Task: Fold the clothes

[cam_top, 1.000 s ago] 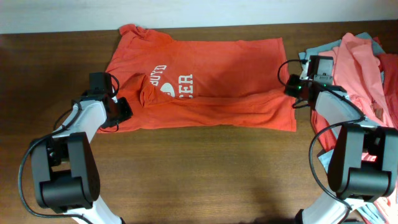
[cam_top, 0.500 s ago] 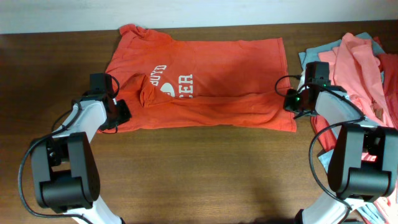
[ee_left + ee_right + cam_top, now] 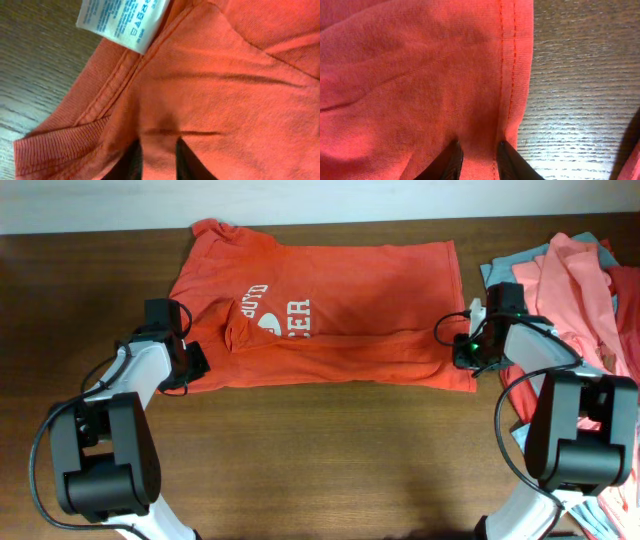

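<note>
The orange-red T-shirt (image 3: 360, 290) with white lettering lies spread across the back of the table, its front part folded over. My left gripper (image 3: 195, 365) is at the shirt's left front edge. In the left wrist view its fingers (image 3: 159, 160) are parted over orange cloth (image 3: 225, 90) just below the white care label (image 3: 125, 20). My right gripper (image 3: 465, 358) is at the shirt's right edge near the front corner. In the right wrist view its fingers (image 3: 477, 160) are parted over the cloth (image 3: 410, 75) beside the stitched hem.
A pile of salmon-pink shirts (image 3: 580, 280) with teal-grey cloth (image 3: 520, 260) under it lies at the right, close behind my right arm. The brown wooden table (image 3: 330, 460) extends in front of the shirt and shows in the right wrist view (image 3: 580, 75).
My right gripper has moved toward the front along the shirt's right edge. The left gripper has stayed almost still at the left edge.
</note>
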Tool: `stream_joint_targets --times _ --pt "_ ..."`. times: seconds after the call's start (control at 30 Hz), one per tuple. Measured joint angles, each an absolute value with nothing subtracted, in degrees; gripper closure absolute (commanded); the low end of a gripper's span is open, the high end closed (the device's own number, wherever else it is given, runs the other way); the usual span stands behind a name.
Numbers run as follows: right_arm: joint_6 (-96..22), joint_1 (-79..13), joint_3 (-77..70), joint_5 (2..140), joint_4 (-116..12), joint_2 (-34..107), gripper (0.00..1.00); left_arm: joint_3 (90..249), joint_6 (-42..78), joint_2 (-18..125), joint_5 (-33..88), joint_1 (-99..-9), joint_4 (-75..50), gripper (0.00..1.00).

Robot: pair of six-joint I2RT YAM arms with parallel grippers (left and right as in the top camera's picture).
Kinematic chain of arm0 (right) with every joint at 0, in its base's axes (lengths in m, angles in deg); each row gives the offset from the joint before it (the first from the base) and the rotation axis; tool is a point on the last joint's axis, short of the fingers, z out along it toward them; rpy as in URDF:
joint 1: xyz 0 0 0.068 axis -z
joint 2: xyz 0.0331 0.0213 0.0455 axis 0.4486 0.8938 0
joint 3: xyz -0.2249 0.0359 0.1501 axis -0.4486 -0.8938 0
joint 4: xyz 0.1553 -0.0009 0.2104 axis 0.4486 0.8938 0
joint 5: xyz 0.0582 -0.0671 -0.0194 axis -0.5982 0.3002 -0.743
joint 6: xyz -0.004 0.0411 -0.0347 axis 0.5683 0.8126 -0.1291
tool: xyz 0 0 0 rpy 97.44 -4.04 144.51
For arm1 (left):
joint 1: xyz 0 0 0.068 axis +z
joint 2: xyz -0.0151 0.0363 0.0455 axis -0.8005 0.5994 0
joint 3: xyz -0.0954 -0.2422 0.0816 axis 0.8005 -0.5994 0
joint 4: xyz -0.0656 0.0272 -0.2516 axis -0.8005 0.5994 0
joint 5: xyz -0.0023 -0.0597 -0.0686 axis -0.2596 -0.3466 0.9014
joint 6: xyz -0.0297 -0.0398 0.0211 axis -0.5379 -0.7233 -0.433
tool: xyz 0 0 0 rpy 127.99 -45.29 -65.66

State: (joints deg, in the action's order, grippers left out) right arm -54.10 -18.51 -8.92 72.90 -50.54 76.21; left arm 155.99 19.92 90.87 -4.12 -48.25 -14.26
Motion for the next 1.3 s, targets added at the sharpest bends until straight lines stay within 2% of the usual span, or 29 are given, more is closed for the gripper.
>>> stream_joint_targets --times 0.1,0.23,0.4,0.73,0.8,1.3 --pt "-54.5 -18.8 -7.8 74.4 -47.0 76.7 0.72 155.4 20.3 91.1 -4.2 -48.2 -14.6 0.82" --pt "-53.6 -19.6 -7.4 79.7 -41.5 76.7 0.74 155.5 20.7 91.3 -4.9 -48.2 -13.6 0.89" --pt "-52.3 -19.7 -7.3 82.5 -37.4 76.7 0.73 156.1 20.9 91.3 -8.2 -47.6 -6.4 0.96" --pt "-51.8 -19.8 -7.3 83.6 -34.9 76.7 0.72 155.3 19.4 90.8 -7.7 -40.8 -0.3 0.97" --pt "-51.3 -19.8 -7.3 83.7 -33.6 76.7 0.72 155.2 19.1 90.7 -7.5 -40.3 0.6 1.00" --pt "-49.6 -19.8 -8.4 82.0 -20.9 77.8 0.68 153.9 18.9 91.2 -7.7 -39.1 13.5 0.99"
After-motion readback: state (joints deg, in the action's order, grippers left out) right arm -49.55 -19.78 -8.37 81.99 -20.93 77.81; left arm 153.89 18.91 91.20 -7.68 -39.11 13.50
